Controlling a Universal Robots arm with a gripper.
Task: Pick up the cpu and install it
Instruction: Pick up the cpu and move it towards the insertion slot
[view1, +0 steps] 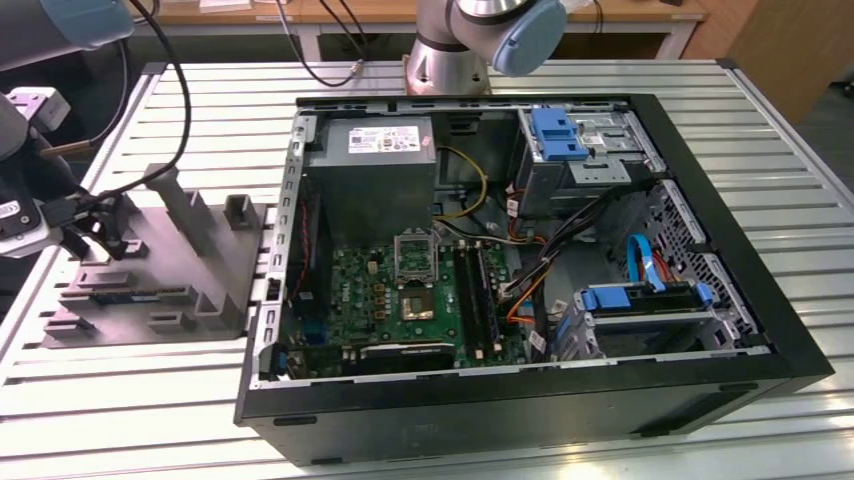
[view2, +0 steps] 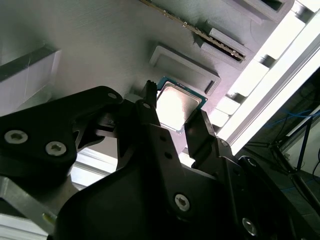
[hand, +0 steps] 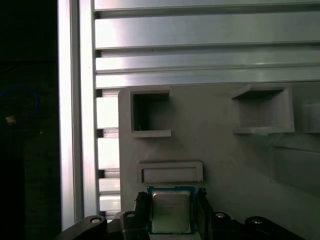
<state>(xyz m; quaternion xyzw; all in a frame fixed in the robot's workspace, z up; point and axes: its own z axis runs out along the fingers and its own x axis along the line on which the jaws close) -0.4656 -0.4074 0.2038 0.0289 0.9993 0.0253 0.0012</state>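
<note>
Okay, black robot gripper (view2: 175, 106) hung low over grey moulded plastic tray (view1: 150, 240), which sat on slatted aluminium desk (view1: 134, 400) near its edge at the exterior view's left. The cpu (hand: 171, 212), a small flat square silvery chip with a thin blue-green rim, lay on the tray between the jaws. Jaws sat tight against two opposite edges, clamped on it. Open black computer case (view1: 534, 420) lay beside the tray.

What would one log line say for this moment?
step: pick up | gripper: around chip | chip: at grey tray | grip: clamped
</note>
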